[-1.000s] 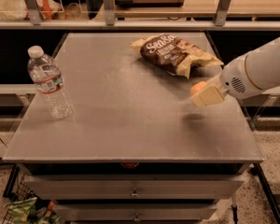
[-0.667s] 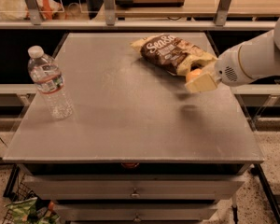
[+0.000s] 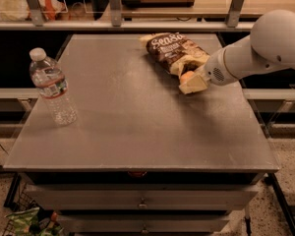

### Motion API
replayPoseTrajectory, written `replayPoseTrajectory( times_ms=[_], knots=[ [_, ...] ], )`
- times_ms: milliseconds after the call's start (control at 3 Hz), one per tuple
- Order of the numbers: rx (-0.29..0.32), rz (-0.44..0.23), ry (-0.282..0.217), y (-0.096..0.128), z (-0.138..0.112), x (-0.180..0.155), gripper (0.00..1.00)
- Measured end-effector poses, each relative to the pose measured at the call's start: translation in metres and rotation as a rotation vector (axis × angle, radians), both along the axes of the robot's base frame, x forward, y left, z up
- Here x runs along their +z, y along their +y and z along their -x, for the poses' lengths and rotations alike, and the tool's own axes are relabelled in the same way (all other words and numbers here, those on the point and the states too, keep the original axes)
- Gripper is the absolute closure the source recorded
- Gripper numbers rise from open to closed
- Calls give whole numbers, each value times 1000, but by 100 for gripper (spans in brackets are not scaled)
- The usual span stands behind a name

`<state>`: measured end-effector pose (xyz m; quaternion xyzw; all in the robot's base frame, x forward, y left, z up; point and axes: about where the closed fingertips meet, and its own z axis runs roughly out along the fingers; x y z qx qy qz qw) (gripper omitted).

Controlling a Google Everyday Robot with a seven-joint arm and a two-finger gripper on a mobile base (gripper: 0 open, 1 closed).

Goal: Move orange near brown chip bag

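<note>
One brown chip bag [image 3: 169,50] flat on table [image 3: 137,127], far side, long axis diagonal, far-left to near-right. One orange [image 3: 186,75] clamped in gripper [image 3: 190,83], just beside bag's near-right end. One bottle [image 3: 51,88] upright, left

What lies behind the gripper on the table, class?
The brown chip bag lies just behind the gripper, which holds the orange. The gripper hides the bag's near end.

Grey metal table [image 3: 137,127], flat top. Carries: brown chip bag [image 3: 169,50], lying flat by the far edge; clear water bottle [image 3: 51,87], standing well left of the bag and nearer. At the bag's near end, gripper [image 3: 191,82] clasping orange [image 3: 187,75].
</note>
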<state>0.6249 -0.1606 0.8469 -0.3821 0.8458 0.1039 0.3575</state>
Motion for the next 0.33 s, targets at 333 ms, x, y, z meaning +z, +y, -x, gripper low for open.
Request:
replayPoseTrajectory(
  times_ms=[333],
  knots=[
    [1, 15, 11, 10, -16, -17, 89]
  ],
)
